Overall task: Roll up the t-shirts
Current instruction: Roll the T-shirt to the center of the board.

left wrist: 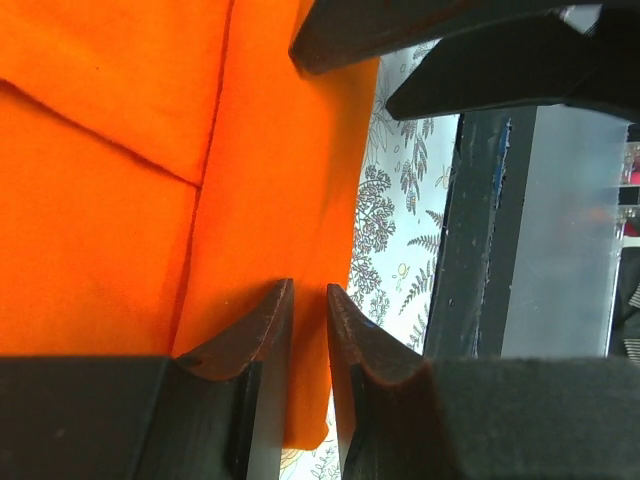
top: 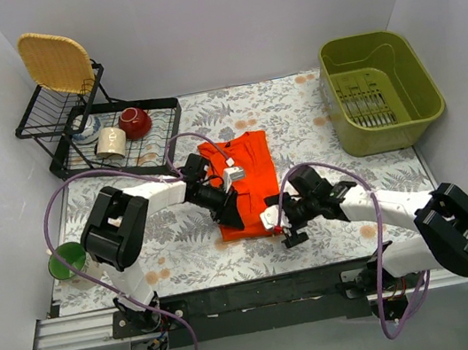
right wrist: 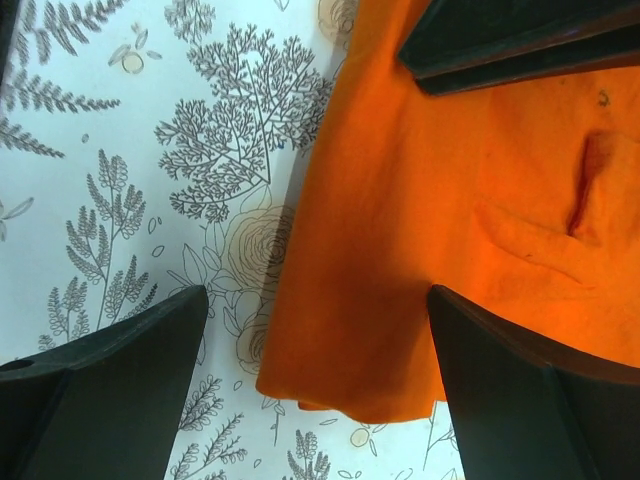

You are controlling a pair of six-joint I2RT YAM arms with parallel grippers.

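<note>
The bright orange-red t-shirt lies folded into a long strip at the middle of the flower-print table, its near end towards the arms. My left gripper is low over the shirt's near left corner. In the left wrist view its jaws stand only a narrow gap apart, with the shirt lying flat beneath and nothing between them. My right gripper is wide open over the near right corner. In the right wrist view the shirt's corner lies between the spread fingers.
A black dish rack at the back left holds a red-brown bowl, a white mug and a woven tray. An olive-green tub stands at the back right. A green cup sits at the left edge.
</note>
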